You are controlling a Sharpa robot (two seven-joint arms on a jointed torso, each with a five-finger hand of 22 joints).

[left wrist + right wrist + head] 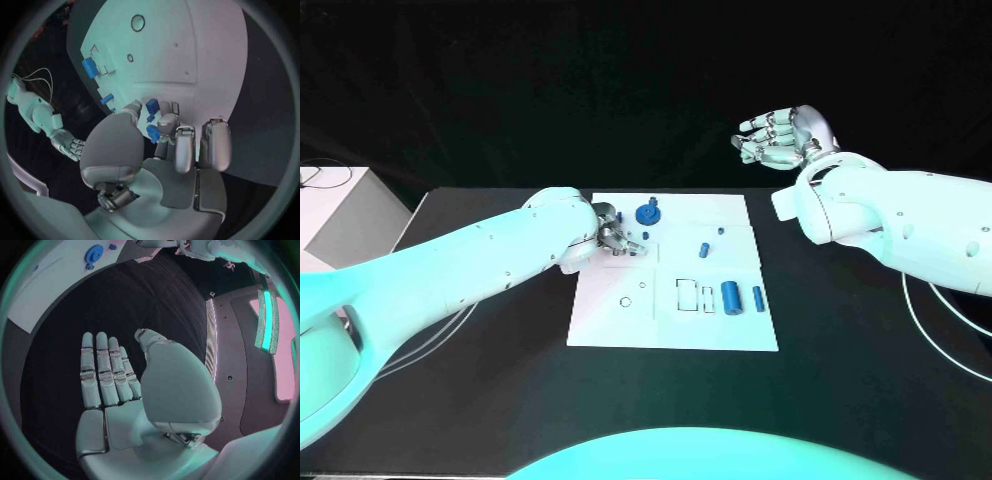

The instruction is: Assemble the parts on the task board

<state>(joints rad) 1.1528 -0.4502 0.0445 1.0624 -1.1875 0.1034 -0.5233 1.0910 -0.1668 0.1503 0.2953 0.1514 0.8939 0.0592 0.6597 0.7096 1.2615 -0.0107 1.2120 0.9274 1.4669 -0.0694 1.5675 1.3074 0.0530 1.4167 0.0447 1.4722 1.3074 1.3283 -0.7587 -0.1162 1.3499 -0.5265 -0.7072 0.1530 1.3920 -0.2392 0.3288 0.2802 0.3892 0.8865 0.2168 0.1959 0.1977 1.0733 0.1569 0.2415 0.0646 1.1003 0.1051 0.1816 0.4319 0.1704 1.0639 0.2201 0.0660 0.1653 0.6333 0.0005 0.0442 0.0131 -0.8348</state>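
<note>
- The task board (610, 325) lies in the middle of the black table (877, 400), and the blue parts are spread over it: a round gear-like part (648, 213) near its far edge, a small short peg (705, 248) near the centre, and a thick cylinder (731, 296) with a thin pin (759, 298) just beside it toward the right edge.
- The left hand (615, 238) is down on the board's far-left area; in the left wrist view its fingertips (167, 120) have small blue pieces (152, 105) on the board beyond them, though whether they pinch a part, and which one, I cannot tell.
- The right hand (779, 139) is raised beyond the board's far-right corner, well apart from every part, holding nothing, fingers straight and side by side in its wrist view.
- Risk: a shallow pinch could let a piece tilt or slip as it is seated and jam at the mouth of its socket.
- Risk: the left fingers crowd the gear-like part nearby; a sideways move could knock it.
- Risk: the board looks unfastened, so a hard push could slide it across the table.
</note>
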